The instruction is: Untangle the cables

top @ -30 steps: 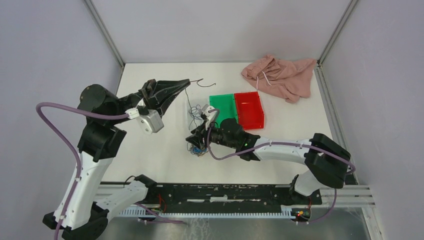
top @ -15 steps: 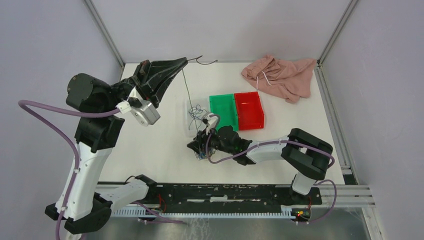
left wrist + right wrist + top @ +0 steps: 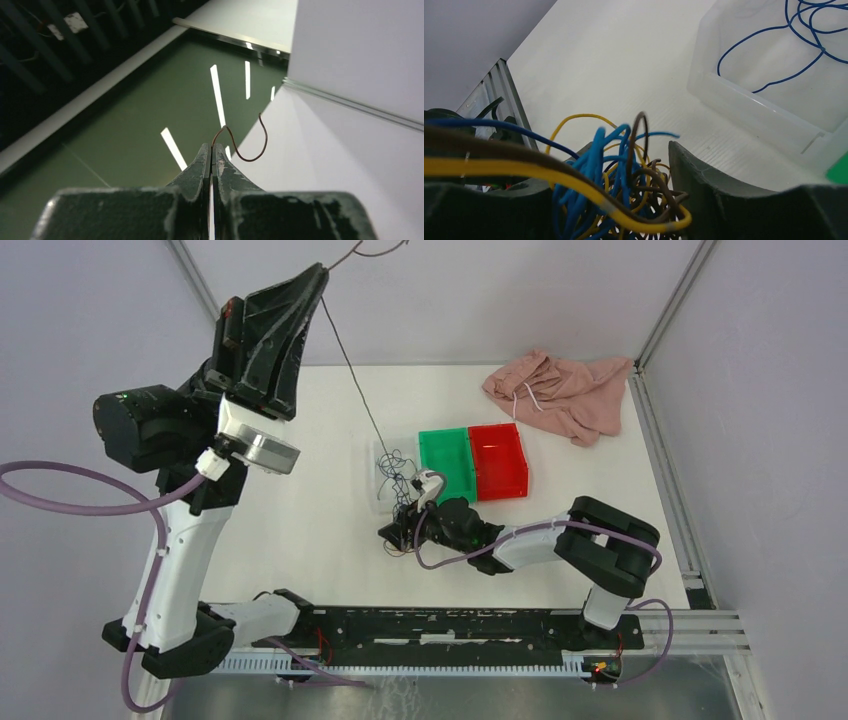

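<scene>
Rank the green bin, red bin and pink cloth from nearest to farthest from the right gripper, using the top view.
1. Green bin, just beyond the right gripper.
2. Red bin, adjoining it on the right.
3. Pink cloth, far right corner.

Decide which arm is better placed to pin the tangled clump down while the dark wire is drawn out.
Right, probably. The right fingers hover low over the table, either side of the cables, while the left fingers are high above, shut on the dark wire.
</scene>
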